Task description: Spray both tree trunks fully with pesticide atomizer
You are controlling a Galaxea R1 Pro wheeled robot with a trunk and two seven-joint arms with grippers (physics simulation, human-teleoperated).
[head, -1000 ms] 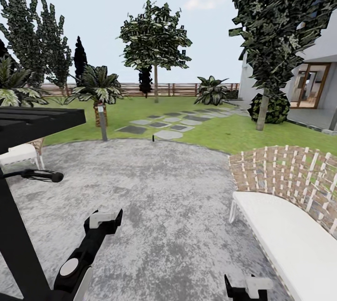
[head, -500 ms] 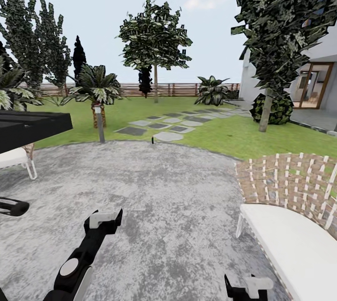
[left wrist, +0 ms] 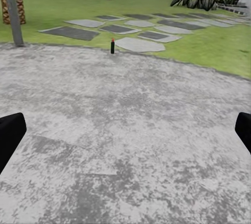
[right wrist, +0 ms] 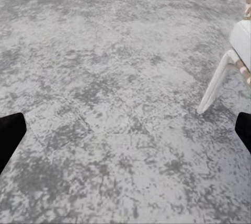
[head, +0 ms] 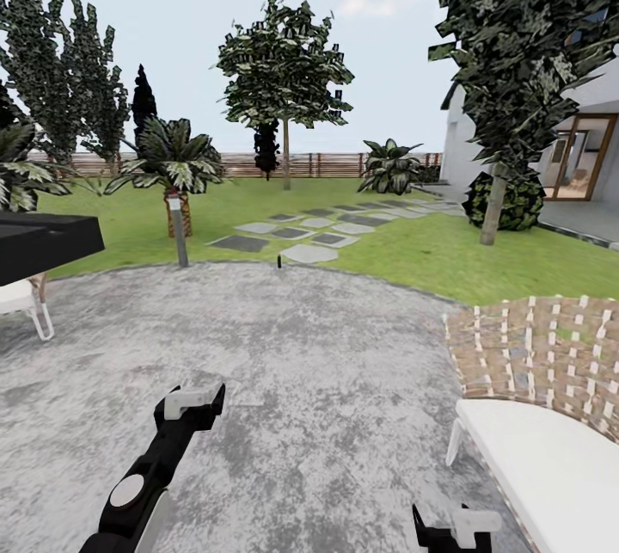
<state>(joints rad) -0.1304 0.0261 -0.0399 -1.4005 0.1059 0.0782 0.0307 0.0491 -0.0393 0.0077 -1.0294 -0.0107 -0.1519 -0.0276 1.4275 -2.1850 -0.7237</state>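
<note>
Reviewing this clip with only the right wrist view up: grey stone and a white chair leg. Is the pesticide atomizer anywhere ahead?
Observer: Yes. The atomizer stands upright at the far edge of the patio, beside the nearest stepping stone.
Operator: And the trees?
Observer: One pale trunk rises from the grass on the right, near the house; a second trunk stands farther off, in the middle of the view, towards the fence.
Operator: Is the left arm holding anything?
Observer: No. The left gripper is open and empty, above the patio.
</note>
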